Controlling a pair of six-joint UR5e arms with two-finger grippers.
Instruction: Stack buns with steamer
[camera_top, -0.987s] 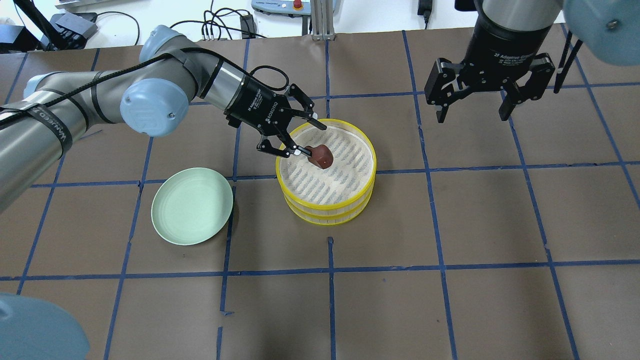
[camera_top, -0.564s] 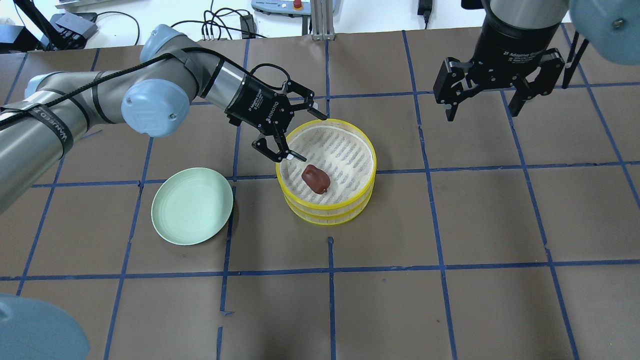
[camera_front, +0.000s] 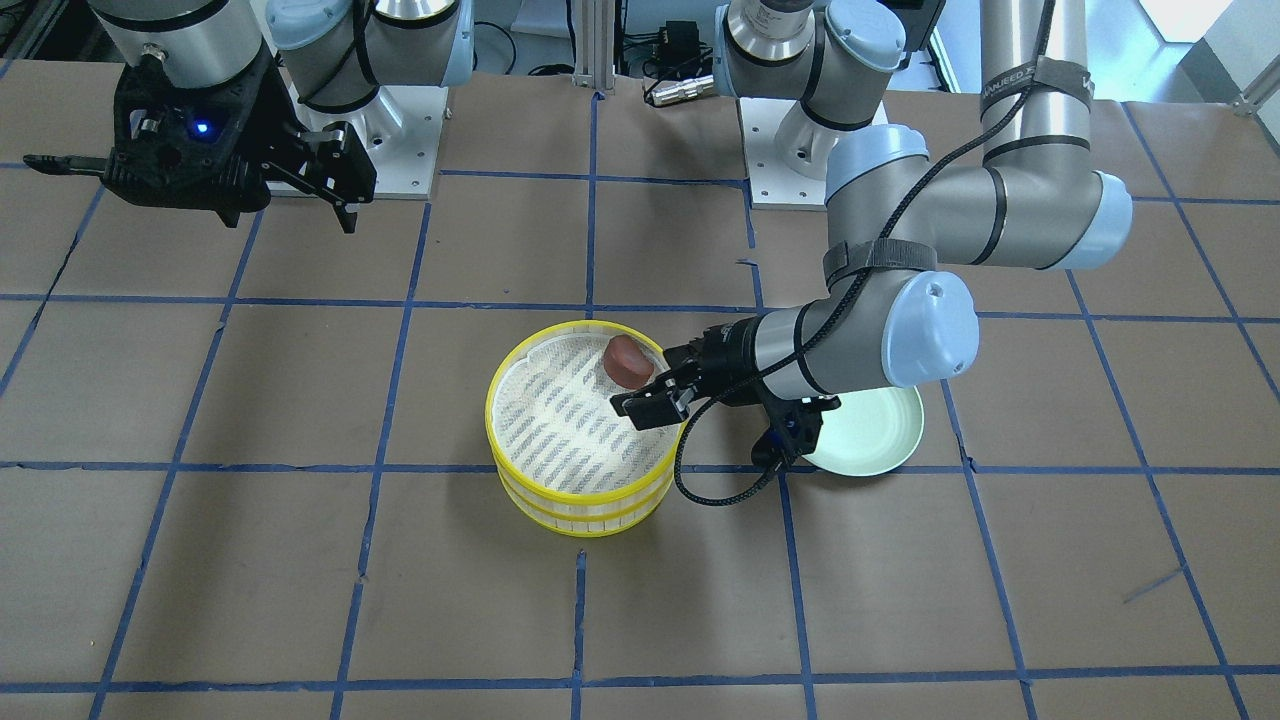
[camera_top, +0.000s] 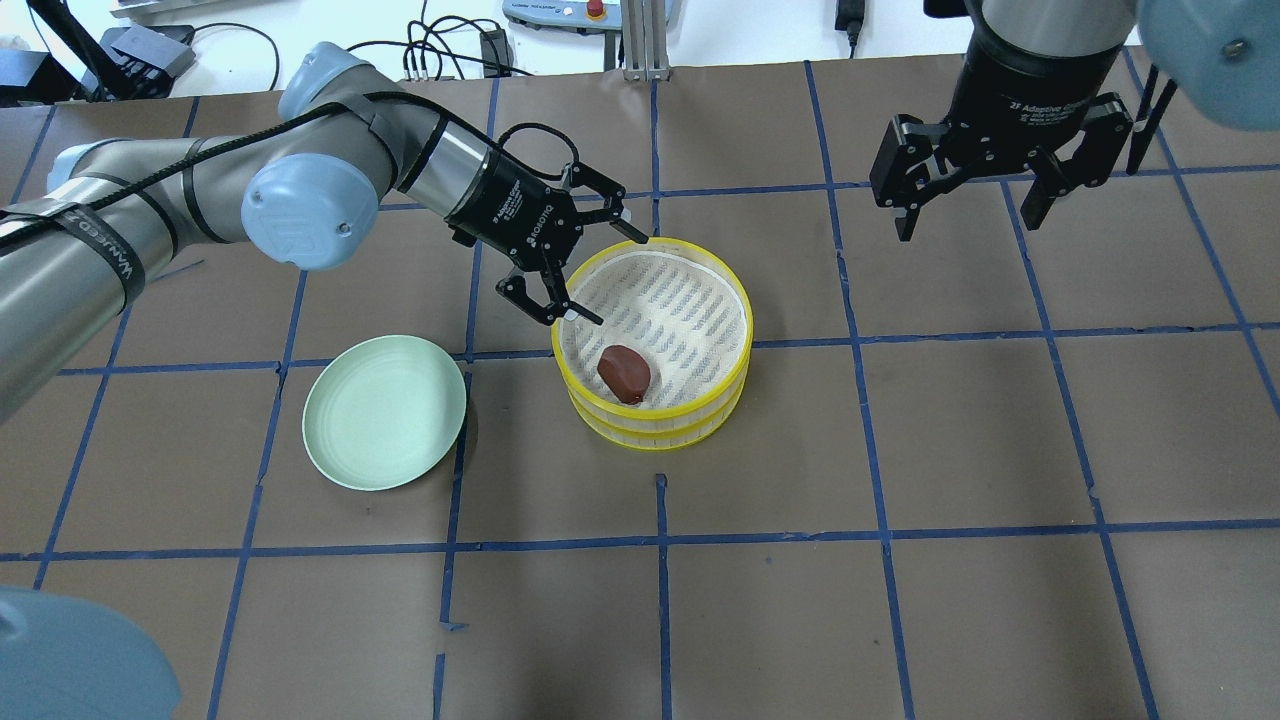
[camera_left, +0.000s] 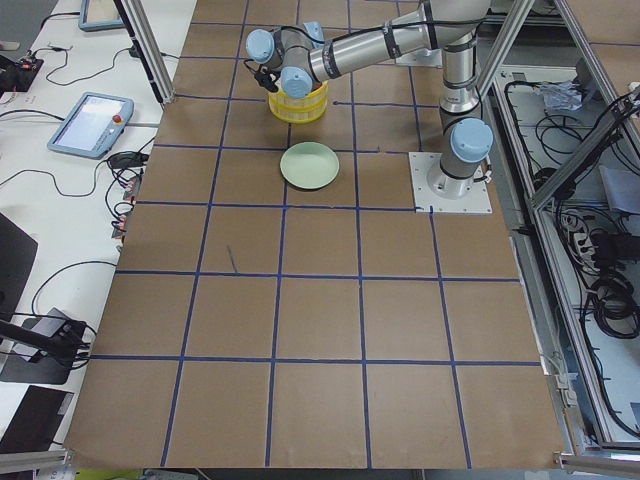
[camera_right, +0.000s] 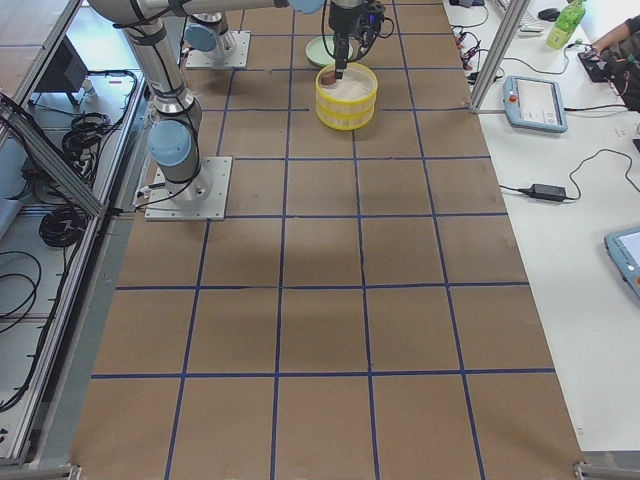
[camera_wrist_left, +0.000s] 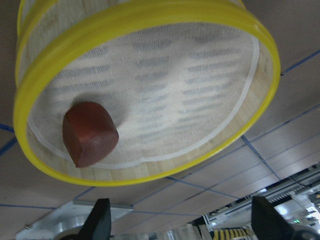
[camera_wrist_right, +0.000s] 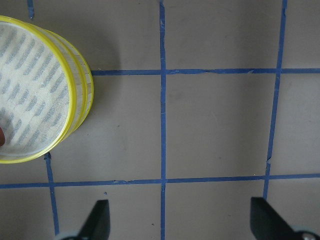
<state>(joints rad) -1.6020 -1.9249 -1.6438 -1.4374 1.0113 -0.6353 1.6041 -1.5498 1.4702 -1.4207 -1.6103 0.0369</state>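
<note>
**Released reddish-brown bun (camera_top: 623, 373) comes to rest in the steamer (camera_top: 740, 350)**

Since a second ago the reddish-brown bun has left the fingertips of the left gripper (camera_top: 612, 280) and dropped onto the striped liner (camera_top: 680, 310). It has ended up nearer the rim on the robot's side. The left gripper has drawn back slightly toward the tier's left edge.

Brown paper marked with a blue tape grid covers the table (camera_top: 900, 450). The left arm (camera_top: 300, 190) reaches across it from the left, while the right arm (camera_top: 1040, 60) hangs over the far right part.

Near the table's middle, the steamer stands as two yellow-rimmed tiers, one stacked on the other. A pale green plate (camera_top: 320, 440) lies on the table near the steamer's left side, not touching it.

The left gripper hovers over the top tier's left rim with its fingers spread wide and nothing between them. The right gripper (camera_top: 972, 228) is also spread wide and empty, well apart from the steamer.

The bun lies loose on the top tier's liner, clear of both grippers.
</note>
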